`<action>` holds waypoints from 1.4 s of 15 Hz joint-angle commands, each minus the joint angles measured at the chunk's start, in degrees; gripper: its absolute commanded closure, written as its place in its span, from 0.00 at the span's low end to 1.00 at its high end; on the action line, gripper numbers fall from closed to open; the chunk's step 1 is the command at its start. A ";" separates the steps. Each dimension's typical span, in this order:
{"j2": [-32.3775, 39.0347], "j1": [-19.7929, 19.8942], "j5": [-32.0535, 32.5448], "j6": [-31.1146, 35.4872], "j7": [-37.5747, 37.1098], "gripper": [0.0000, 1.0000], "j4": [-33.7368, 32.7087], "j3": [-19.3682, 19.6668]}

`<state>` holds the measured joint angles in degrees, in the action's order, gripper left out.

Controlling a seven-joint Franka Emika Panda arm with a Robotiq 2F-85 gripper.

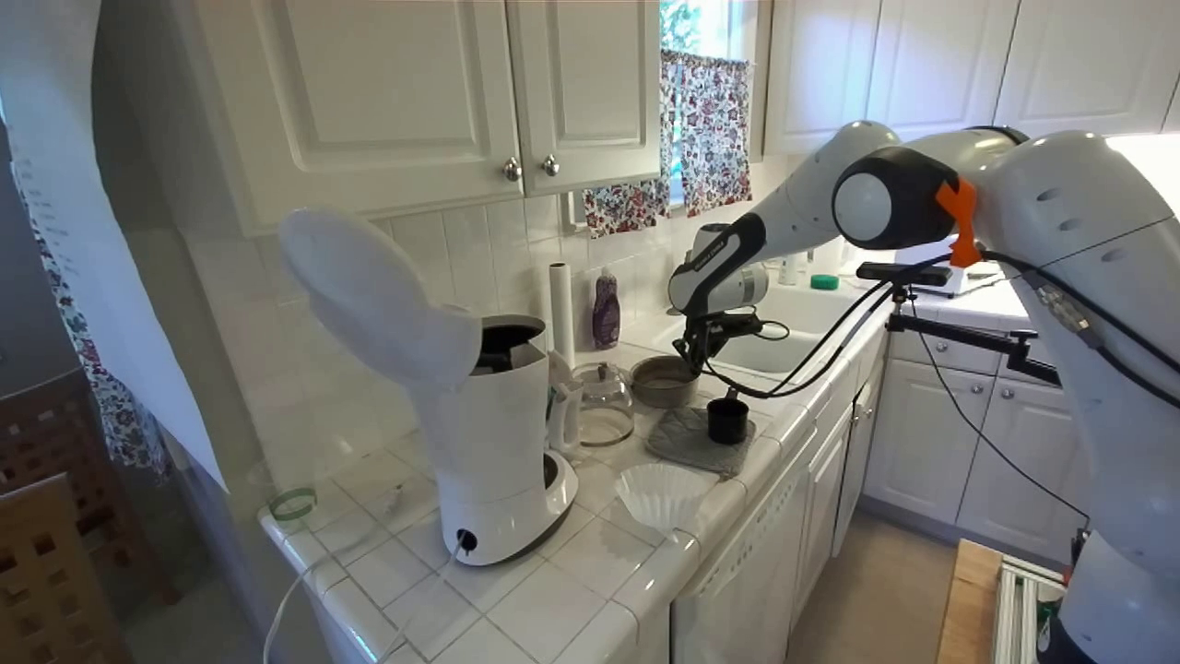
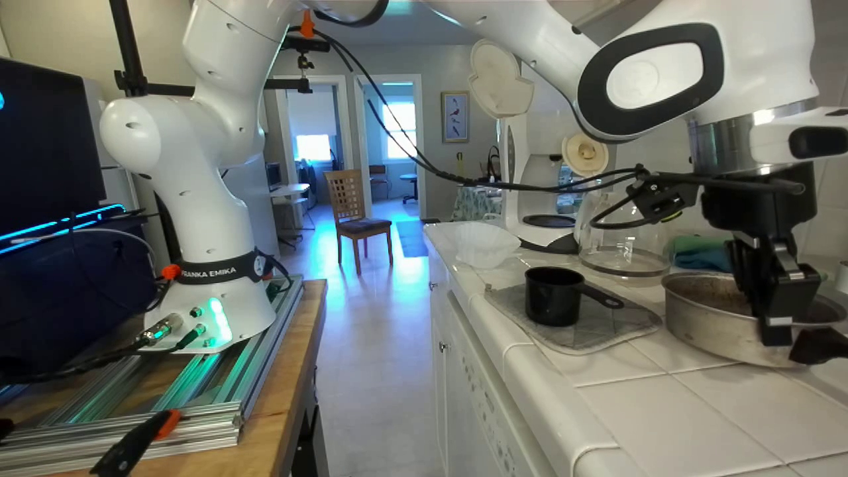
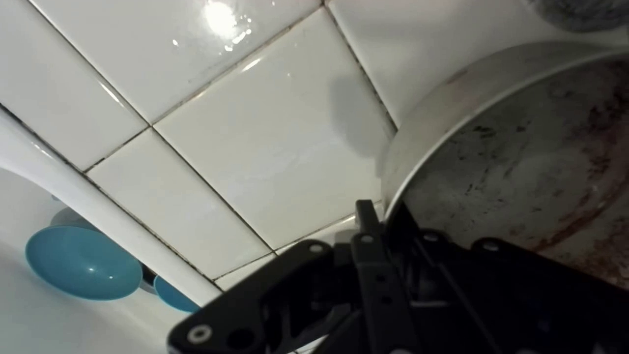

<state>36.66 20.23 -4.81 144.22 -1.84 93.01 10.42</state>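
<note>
Wrist view | metal pan (image 3: 530, 167) | rim pinched between fingers of claw (image 3: 385, 213)

A black gripper (image 2: 774, 326) meets the rim of a metal pan (image 2: 710, 334).
On the white-tiled counter (image 2: 662, 417), a black cup (image 2: 551, 301) sits on a gray mat (image 2: 596, 334), handle (image 2: 603, 297) toward the pan.
</note>
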 commanded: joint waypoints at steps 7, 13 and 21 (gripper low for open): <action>-1.94 1.11 -2.86 0.62 2.11 0.98 1.28 -1.56; -2.72 1.41 -3.25 0.97 2.59 0.98 1.70 -1.94; -4.79 1.98 -4.46 2.27 4.33 0.98 3.78 -2.89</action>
<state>35.05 21.12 -6.82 144.74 -0.38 93.26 9.04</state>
